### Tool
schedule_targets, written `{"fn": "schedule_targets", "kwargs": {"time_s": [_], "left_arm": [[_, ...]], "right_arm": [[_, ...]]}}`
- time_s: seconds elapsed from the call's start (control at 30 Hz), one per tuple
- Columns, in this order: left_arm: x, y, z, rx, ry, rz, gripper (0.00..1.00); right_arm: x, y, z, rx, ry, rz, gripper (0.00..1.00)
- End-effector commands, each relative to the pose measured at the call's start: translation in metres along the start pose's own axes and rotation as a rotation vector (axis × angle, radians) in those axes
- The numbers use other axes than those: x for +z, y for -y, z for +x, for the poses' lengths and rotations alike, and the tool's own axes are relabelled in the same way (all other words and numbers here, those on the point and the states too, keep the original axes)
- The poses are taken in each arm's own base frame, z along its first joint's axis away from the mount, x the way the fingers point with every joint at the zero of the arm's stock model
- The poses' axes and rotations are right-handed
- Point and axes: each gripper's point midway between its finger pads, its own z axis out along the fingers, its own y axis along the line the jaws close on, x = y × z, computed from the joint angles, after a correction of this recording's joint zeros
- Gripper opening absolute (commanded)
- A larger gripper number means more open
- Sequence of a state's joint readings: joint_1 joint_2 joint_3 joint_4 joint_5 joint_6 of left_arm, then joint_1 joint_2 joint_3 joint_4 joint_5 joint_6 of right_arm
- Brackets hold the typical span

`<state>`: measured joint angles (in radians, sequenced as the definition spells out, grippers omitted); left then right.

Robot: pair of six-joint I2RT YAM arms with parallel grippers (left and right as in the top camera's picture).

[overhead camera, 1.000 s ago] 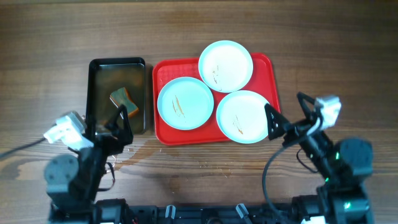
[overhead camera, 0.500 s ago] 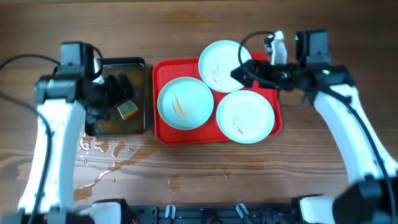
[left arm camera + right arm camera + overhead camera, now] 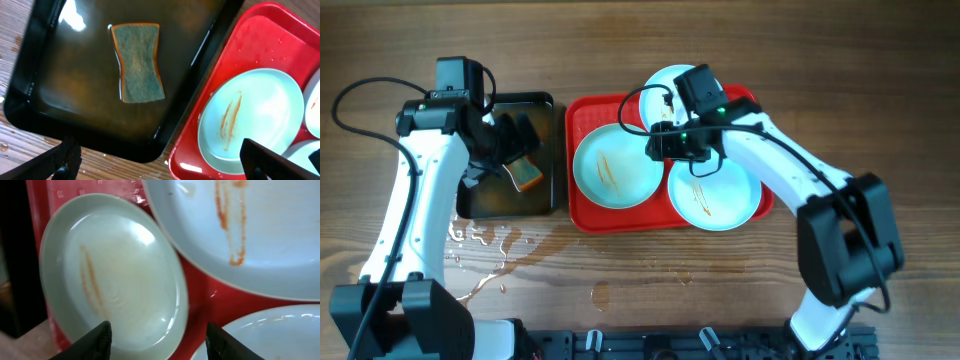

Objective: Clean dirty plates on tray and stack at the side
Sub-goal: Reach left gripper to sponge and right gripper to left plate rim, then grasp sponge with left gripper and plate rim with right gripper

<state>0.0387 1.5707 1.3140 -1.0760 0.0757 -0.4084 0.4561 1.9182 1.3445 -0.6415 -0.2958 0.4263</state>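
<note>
The right gripper (image 3: 161, 335), jaws half open, straddles the right rim of the smeared plate (image 3: 110, 275) at the left end of the red tray (image 3: 582, 215). I think it should close on the rim only. The left gripper (image 3: 512, 148), wide open, hovers over the sponge (image 3: 137, 62) in the black pan (image 3: 75, 105) left of the tray.

A wooden table (image 3: 840, 60) carries a black rectangular pan (image 3: 544, 135) left of centre. The pan holds shallow, brownish water (image 3: 75, 100), and a waisted sponge (image 3: 137, 62) lies flat in it, green scouring face up with an orange edge showing, towards the pan's right, nearer part. Spilled puddles (image 3: 478, 236) wet the wood just beside the pan's near edge, trailing left and nearer, with smaller drops (image 3: 600, 295) further right.
</note>
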Motion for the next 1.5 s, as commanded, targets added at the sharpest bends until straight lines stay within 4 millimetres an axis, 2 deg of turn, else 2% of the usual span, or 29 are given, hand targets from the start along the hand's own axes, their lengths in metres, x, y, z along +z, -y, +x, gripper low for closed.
{"fn": "schedule_targets", "kwargs": {"time_s": [0.0, 0.23, 0.37, 0.43, 0.5, 0.6, 0.63, 0.7, 0.8, 0.9, 0.97, 1.1, 1.2, 1.27, 1.33, 1.37, 1.47], "left_arm": [[-0.006, -0.004, -0.012, -0.004, 0.05, -0.012, 1.0], [-0.007, -0.005, -0.018, -0.019, 0.069, -0.004, 1.0], [-0.004, -0.005, -0.017, -0.126, 0.059, -0.005, 1.0], [0.003, -0.007, -0.014, -0.175, 0.045, -0.012, 1.0], [0.014, -0.01, -0.011, -0.224, 0.027, -0.023, 1.0], [0.03, -0.013, -0.008, -0.229, 0.004, -0.038, 0.99], [0.033, -0.013, -0.008, -0.23, 0.001, -0.04, 0.98], [0.041, -0.011, -0.013, -0.228, 0.013, -0.032, 0.96], [0.057, -0.011, -0.016, -0.22, 0.012, -0.034, 0.86], [0.073, -0.017, -0.018, -0.213, 0.029, -0.055, 0.59], [0.087, -0.019, -0.016, -0.167, 0.017, -0.065, 0.46], [0.11, -0.03, -0.004, -0.113, -0.027, -0.104, 0.42], [0.122, -0.032, -0.004, -0.106, -0.031, -0.111, 0.36], [0.127, -0.032, -0.005, -0.09, -0.032, -0.111, 0.28], [0.129, -0.031, -0.006, -0.091, -0.031, -0.11, 0.15], [0.13, -0.031, -0.006, -0.091, -0.028, -0.109, 0.04], [0.13, -0.03, -0.008, -0.09, -0.023, -0.106, 0.04]], "right_arm": [[0.02, 0.003, -0.006, -0.012, -0.002, 0.069, 0.57], [0.048, 0.016, -0.005, 0.082, -0.01, 0.11, 0.47], [0.058, 0.014, 0.001, 0.156, -0.037, 0.087, 0.36], [0.061, 0.011, 0.004, 0.181, -0.055, 0.069, 0.31], [0.062, 0.008, 0.005, 0.183, -0.055, 0.068, 0.19], [0.066, 0.005, 0.01, 0.171, -0.064, 0.076, 0.13], [0.068, 0.006, 0.013, 0.171, -0.074, 0.08, 0.07], [0.072, 0.006, 0.016, 0.17, -0.086, 0.081, 0.04], [0.074, 0.004, 0.018, 0.17, -0.094, 0.073, 0.04], [0.074, 0.004, 0.018, 0.168, -0.097, 0.07, 0.04], [0.074, 0.005, 0.019, 0.164, -0.103, 0.073, 0.04], [0.073, 0.006, 0.026, 0.172, -0.13, 0.081, 0.04], [0.072, 0.009, 0.032, 0.179, -0.151, 0.095, 0.04], [0.07, 0.011, 0.036, 0.181, -0.169, 0.106, 0.04], [0.068, 0.013, 0.039, 0.187, -0.181, 0.118, 0.04], [0.065, 0.015, 0.039, 0.187, -0.175, 0.132, 0.04], [0.055, 0.022, 0.033, 0.189, -0.138, 0.183, 0.04]]}}
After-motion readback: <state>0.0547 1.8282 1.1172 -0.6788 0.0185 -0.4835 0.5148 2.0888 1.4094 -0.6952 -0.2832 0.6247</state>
